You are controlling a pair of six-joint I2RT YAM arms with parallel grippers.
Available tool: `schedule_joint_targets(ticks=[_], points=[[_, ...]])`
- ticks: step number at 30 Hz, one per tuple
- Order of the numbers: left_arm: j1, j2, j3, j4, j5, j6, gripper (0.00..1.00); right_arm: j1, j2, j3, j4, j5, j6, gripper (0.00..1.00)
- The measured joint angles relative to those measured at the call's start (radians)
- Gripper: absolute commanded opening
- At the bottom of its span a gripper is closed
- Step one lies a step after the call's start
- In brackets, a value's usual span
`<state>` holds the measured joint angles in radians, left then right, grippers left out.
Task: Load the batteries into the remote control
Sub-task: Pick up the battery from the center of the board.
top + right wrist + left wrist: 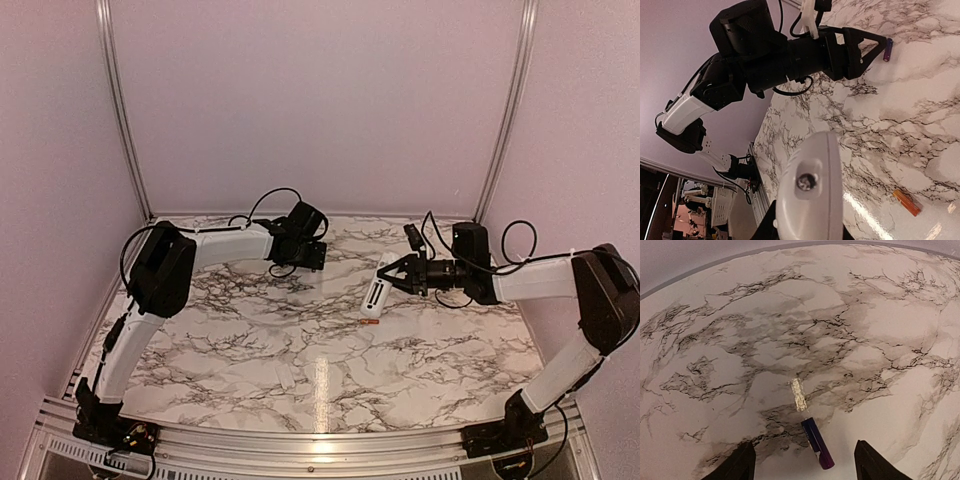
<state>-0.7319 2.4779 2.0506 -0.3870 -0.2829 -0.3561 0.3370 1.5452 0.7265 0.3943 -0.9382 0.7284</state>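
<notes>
**Risk, dark battery:** This one's my main worry. The dark battery [817, 442] lies flat on the marble table [850, 330], slanted across the gap instead of square to the left fingers [737, 467]. If I close from here, I reckon one pad catches an end first and it rolls or spins off. It's a round thing on a glossy top, so no forgiveness.

**Risk, remote control:** From overhead, the remote control [377, 291] looks pinched near one end, with the rest hanging down toward the marble. My guess is that pushing a cell in could lever it round in the grip.

**Risk, orange battery:** The orange battery [371, 321] sits loose on the table, just beside the remote's low end. A careless swing of the remote could flick it away.

**Risk, battery bay:** No view shows me the terminals in the bay, so polarity is a blind guess right now.

**Left gripper:** The left gripper [804, 466] is spread wide and holding nothing. It's low over the back of the table with a finger on either side of the dark battery. I see no contact with the battery in the wrist view.

**Right gripper:** The right gripper [398, 272] is clenched on the remote control, over the right half of the table. I can't tell whether the remote's low tip touches the marble.
</notes>
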Motion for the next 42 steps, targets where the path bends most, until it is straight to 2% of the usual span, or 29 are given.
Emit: schedule_joint_targets(ticks=[9, 22, 24, 26, 29, 32, 36, 39, 42], points=[[0.0, 0.108, 0.13, -0.051, -0.041, -0.018, 0.6, 0.0, 0.0, 0.0, -0.006, -0.001, 0.0, 0.0], [0.0, 0.131, 0.152, -0.104, -0.052, -0.022, 0.08, -0.002, 0.003, 0.0, -0.006, -0.003, 0.0, 0.0], [0.001, 0.089, 0.08, -0.093, -0.05, -0.029, 0.01, -0.002, 0.003, 0.0, -0.006, -0.003, 0.0, 0.0], [0.004, 0.029, -0.015, -0.085, -0.051, -0.045, 0.0, -0.002, 0.003, 0.0, -0.006, -0.003, 0.0, 0.0], [0.006, -0.111, -0.23, -0.079, -0.057, -0.077, 0.0, -0.002, 0.003, 0.0, -0.005, -0.003, 0.0, 0.0], [0.011, -0.301, -0.51, -0.048, -0.06, -0.141, 0.0, 0.003, 0.003, 0.0, -0.005, -0.003, 0.0, 0.0], [0.015, -0.566, -0.819, -0.004, -0.062, -0.295, 0.0, 0.016, 0.004, 0.0, -0.005, -0.002, 0.001, 0.0], [-0.003, -0.716, -0.929, -0.015, -0.1, -0.462, 0.0, 0.031, 0.008, 0.0, -0.004, -0.002, 0.002, 0.0], [-0.06, -0.769, -0.932, -0.066, -0.171, -0.651, 0.0, 0.04, 0.008, 0.003, -0.003, -0.002, 0.004, 0.0]])
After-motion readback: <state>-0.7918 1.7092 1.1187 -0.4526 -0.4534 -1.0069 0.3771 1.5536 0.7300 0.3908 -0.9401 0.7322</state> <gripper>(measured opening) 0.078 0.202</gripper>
